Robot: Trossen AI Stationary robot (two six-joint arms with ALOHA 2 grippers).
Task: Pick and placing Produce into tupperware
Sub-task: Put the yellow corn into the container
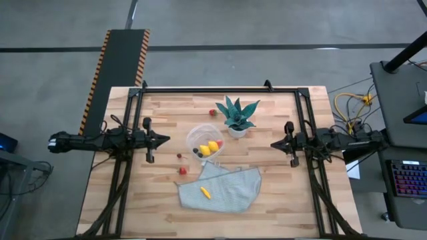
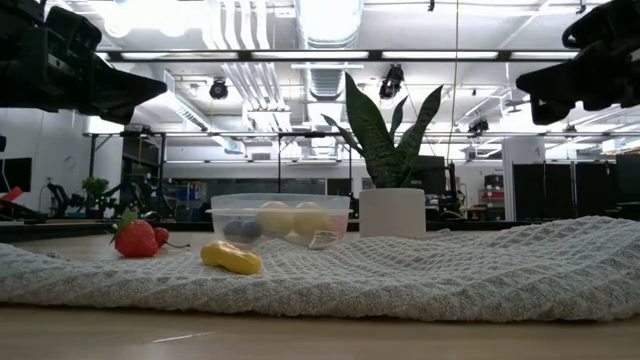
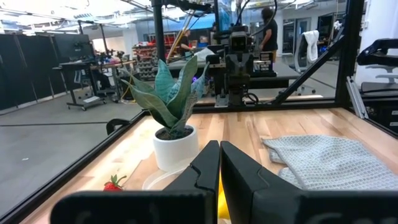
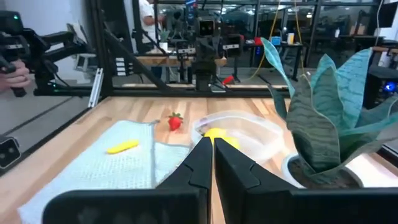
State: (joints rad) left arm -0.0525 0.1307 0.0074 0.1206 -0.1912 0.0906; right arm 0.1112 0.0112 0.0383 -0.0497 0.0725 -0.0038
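Observation:
The clear round tupperware (image 1: 203,141) stands mid-table and holds yellow lemon-like pieces (image 1: 212,147) and two dark round ones (image 1: 197,152). On the bare wood lie three red berries, one (image 1: 213,113) left of the plant and two (image 1: 179,156) (image 1: 183,171) near the cloth. A yellow piece (image 1: 205,193) lies on the grey cloth (image 1: 223,189). My left gripper (image 1: 165,139) hovers shut to the left of the tupperware. My right gripper (image 1: 273,143) hovers shut to its right. In the low view the tupperware (image 2: 280,218) sits behind the yellow piece (image 2: 231,257) and a berry (image 2: 137,240).
The teal spiky plant in its white pot (image 1: 237,117) stands just beyond the tupperware toward the far right. The grey cloth covers the near middle of the table. Black frame rails (image 1: 220,89) run along the far edge and both sides. A person's hand (image 4: 12,73) shows beyond the table.

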